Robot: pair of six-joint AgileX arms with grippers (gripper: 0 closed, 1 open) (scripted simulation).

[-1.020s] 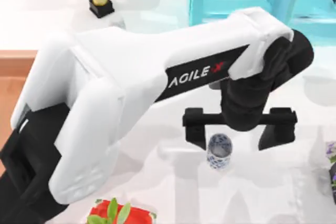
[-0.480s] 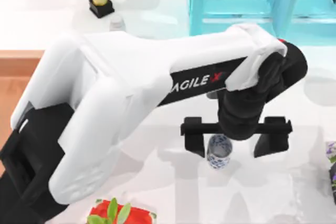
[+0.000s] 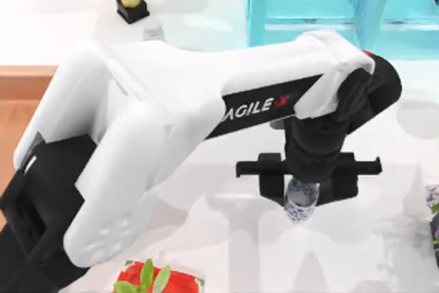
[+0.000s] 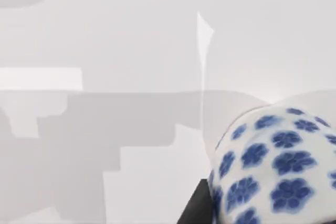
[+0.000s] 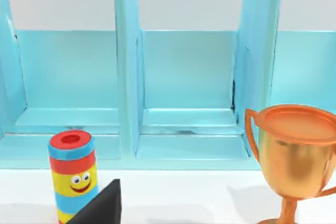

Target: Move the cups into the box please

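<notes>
- Over the white surface (image 3: 206,238), the left tool (image 3: 302,186) has narrowed since a second ago, fingers now clamping the floral cup (image 3: 300,204).
- Right tool's state cannot be told.

The left arm (image 3: 158,135) is built of thick, smooth white shells with rounded edges, and a black strip along its forearm carries the lettering "AGILE" in white with a red "X". Nearest its pincer (image 3: 302,182) the wrist turns into a bulky black housing, from which a flat black crossbar carries two blocky black fingers (image 3: 273,182). At the far end from the pincer the white shell joins a black angular base block.
</notes>
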